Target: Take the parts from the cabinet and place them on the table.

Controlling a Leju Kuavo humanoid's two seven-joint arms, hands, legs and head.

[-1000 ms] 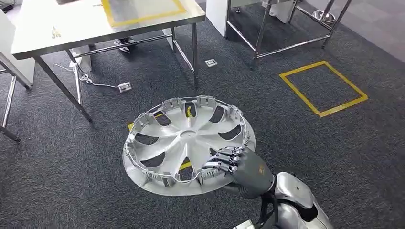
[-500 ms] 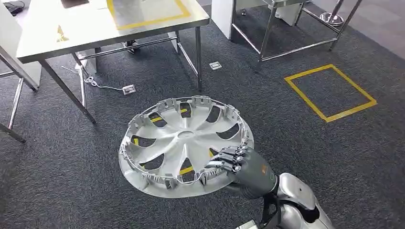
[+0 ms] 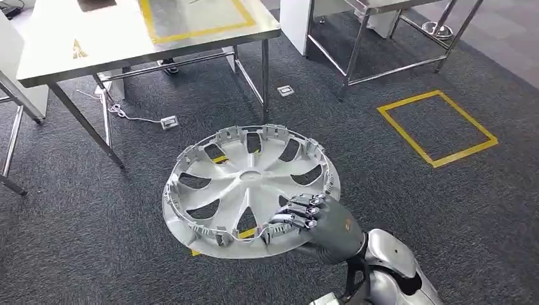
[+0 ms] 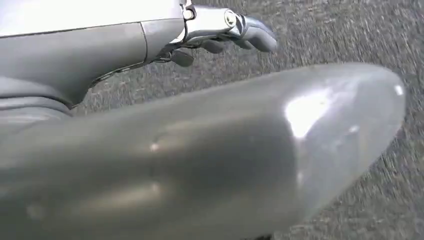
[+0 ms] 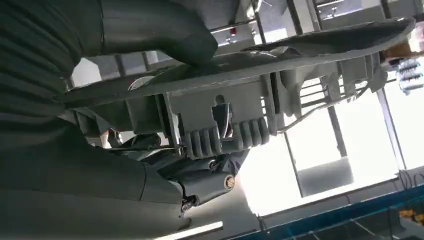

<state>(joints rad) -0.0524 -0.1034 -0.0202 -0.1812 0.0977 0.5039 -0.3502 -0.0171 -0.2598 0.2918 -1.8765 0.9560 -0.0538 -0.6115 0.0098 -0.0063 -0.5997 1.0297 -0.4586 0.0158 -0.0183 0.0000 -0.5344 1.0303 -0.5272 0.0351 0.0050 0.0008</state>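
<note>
A silver wheel cover with several spoke openings and rim clips hangs face-down-side up over the carpet in the head view. My right hand grips its near right rim, fingers curled over the inner edge. The right wrist view shows that rim from close up, with the thumb pressed on one face and the hand wrapped around it. The steel table with a yellow tape rectangle stands ahead to the left. My left hand hangs over the carpet and holds nothing, its fingers loosely apart.
A second steel frame table stands ahead to the right. A yellow tape square marks the carpet on the right. A floor socket and a cabled box lie near the table legs.
The whole scene has shifted a little, so the camera has moved. The wheel cover stays in my right hand at the same hold.
</note>
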